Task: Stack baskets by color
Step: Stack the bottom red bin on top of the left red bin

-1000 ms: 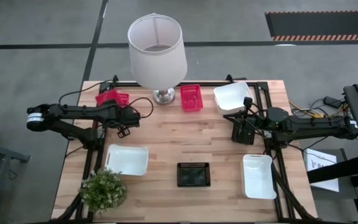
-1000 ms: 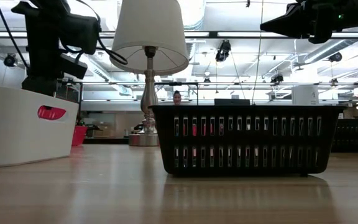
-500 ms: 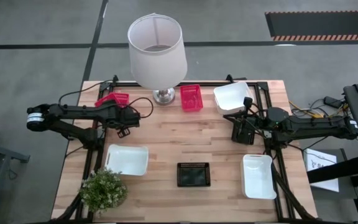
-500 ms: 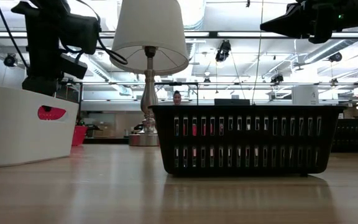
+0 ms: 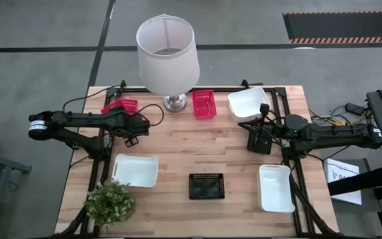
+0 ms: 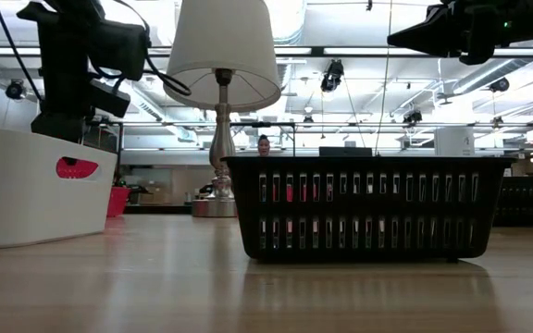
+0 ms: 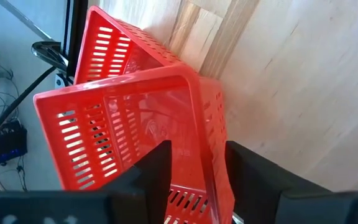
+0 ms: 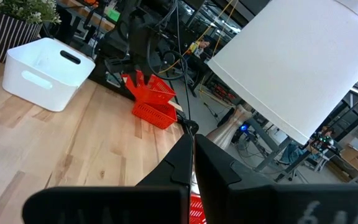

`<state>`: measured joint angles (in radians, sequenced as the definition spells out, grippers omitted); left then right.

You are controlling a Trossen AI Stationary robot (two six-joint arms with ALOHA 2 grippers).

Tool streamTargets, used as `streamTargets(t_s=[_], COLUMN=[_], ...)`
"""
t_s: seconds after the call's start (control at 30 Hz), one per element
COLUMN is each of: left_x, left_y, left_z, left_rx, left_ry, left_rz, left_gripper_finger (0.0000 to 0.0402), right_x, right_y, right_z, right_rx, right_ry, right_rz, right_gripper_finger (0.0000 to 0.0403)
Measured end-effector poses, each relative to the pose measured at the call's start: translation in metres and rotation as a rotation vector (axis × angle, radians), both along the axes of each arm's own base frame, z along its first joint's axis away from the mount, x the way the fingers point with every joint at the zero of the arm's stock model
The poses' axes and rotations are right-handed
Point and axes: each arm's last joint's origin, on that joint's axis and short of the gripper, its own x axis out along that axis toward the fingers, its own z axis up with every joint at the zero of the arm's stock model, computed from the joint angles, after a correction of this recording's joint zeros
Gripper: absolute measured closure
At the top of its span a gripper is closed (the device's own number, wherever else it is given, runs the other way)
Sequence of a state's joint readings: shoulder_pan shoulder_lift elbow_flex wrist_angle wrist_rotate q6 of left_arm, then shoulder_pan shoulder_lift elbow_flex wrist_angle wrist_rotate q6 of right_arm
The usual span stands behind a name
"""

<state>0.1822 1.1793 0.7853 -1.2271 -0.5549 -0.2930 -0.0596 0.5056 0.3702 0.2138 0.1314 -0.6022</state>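
1. High view: we're seeing the left gripper (image 5: 132, 130) hanging by the back left corner of the table (image 5: 178, 159), right next to the two red baskets (image 5: 121, 105) nested together there. A third red basket (image 5: 203, 103) is sitting beside the lamp (image 5: 168, 50). White baskets are lying at the back right (image 5: 247, 103), front left (image 5: 136, 170) and front right (image 5: 276, 188), with a black basket (image 5: 206, 186) front centre. The right gripper (image 5: 258, 141) is waiting over the right side.
2. Low view: we're looking straight at the black basket (image 6: 368, 207) up close, a white basket (image 6: 35, 188) on one side, the lamp (image 6: 222, 55) behind.
3. Left wrist view: the fingers (image 7: 157, 168) are standing apart, straddling the wall of the upper red basket (image 7: 135, 137), which is sitting tilted in the lower red basket (image 7: 126, 43). We can't tell if they're touching it.
4. Right wrist view: the fingers (image 8: 182, 155) are pressed together, holding nothing; the red pair (image 8: 151, 99) is showing far off.
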Motion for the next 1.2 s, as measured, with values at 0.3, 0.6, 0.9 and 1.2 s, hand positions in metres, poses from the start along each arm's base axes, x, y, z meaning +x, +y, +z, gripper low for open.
streamTargets(t_s=[0.3,0.6,0.9,1.2], left_x=[0.0,0.004,0.004,0.003], left_y=[0.0,0.001,0.001,0.002], left_z=[0.0,0.011,0.012,0.011], left_rx=[-0.008,-0.022,-0.024,-0.008], left_ry=[0.005,0.095,0.175,0.186], left_rz=[-0.01,-0.198,-0.319,-0.321], left_gripper_finger=[0.0378,0.04,0.04,0.04], right_x=[0.0,0.0,0.0,0.0], right_y=[0.0,0.0,0.0,0.0], right_z=[0.0,0.0,0.0,0.0], right_rx=[0.0,0.015,0.017,0.026], right_ry=[0.0,-0.003,-0.003,-0.004], right_rz=[0.0,0.0,0.0,-0.001], right_gripper_finger=[0.0394,0.0394,0.0394,0.0394])
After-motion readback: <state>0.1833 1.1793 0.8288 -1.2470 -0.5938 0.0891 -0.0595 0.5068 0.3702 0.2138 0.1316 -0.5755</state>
